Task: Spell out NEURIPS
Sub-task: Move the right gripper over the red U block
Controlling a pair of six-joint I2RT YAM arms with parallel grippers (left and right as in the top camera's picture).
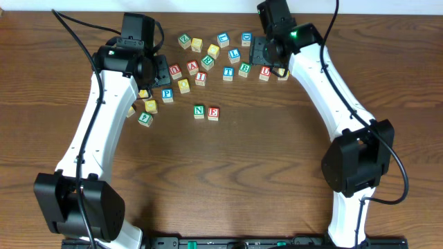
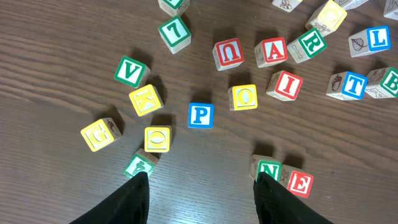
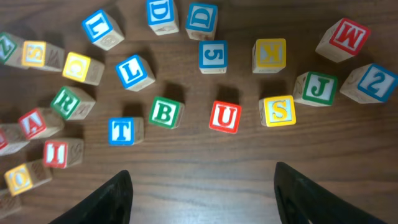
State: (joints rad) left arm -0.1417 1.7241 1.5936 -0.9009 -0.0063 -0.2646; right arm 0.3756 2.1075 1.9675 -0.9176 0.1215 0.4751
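Plainly, our left gripper (image 2: 202,198) holds its jaws wide and empty toward the bench's (image 1: 277,180) far edge; N block (image 1: 199,111) and E block (image 1: 213,113) sit side by side mid-bench. Rightward, the red U block (image 3: 225,116) lies before our right gripper (image 3: 202,193), jaws wide: light, stiff wood, we judge, best pinched across flat sides.

Only readable stuff is one character per wooden block. Left wrist view: green N block (image 2: 268,169) right beside red E block (image 2: 300,184), plus blue P block (image 2: 201,115), red I block (image 2: 285,85), green R block (image 2: 311,42), red A block (image 2: 273,51), green V block (image 2: 130,71). Right wrist view: red U block (image 3: 225,117), yellow S block (image 3: 278,110), green B block (image 3: 165,112), blue T block (image 3: 122,131), green J block (image 3: 318,87), blue 5 block (image 3: 212,55).
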